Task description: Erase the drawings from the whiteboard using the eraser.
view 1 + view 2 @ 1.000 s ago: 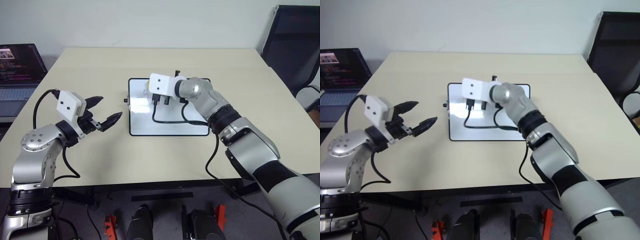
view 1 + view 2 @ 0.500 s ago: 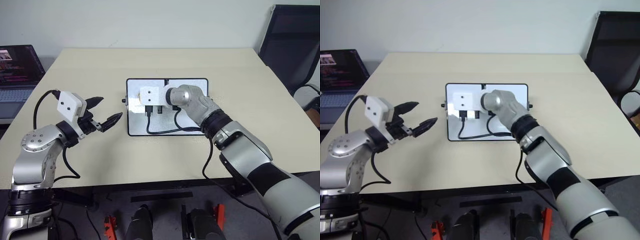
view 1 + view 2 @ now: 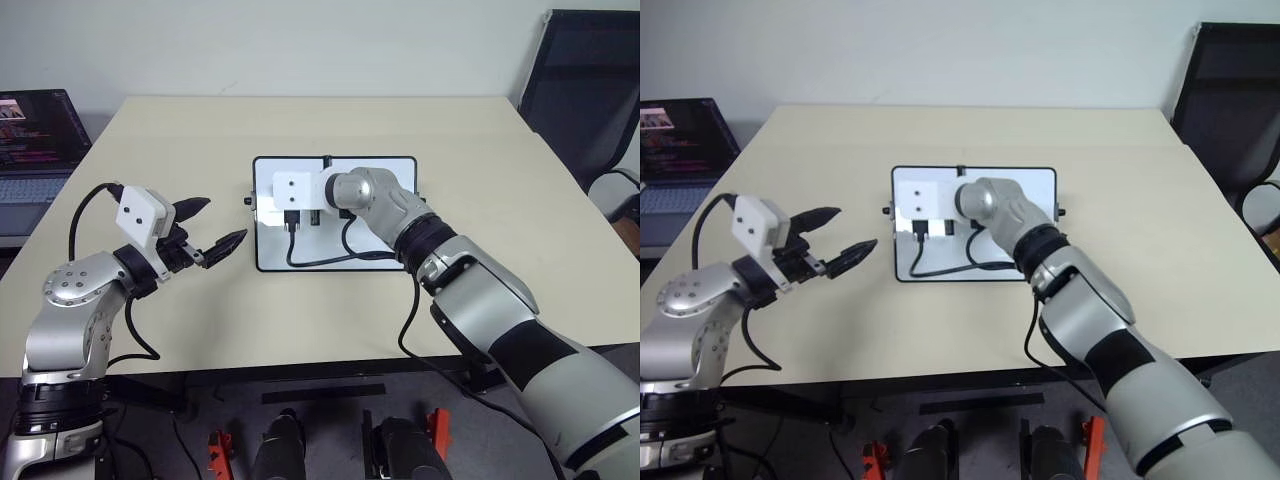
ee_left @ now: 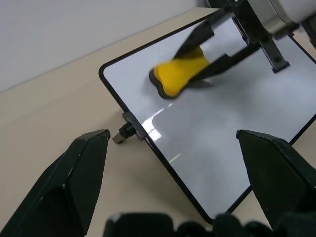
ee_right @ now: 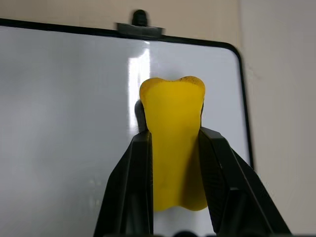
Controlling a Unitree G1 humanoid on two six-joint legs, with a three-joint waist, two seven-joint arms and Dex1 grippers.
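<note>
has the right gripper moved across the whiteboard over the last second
Yes. The right gripper, shut on the eraser, has slid toward the whiteboard's left short side, nearer the black knob there.

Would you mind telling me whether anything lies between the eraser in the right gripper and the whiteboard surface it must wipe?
Nothing visible does. The right gripper holds the eraser directly against the whiteboard near its left-hand end.

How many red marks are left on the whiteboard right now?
0 visible. The bare parts of the whiteboard look clean; the eraser, held by the right gripper, and the arm may hide some.
</note>
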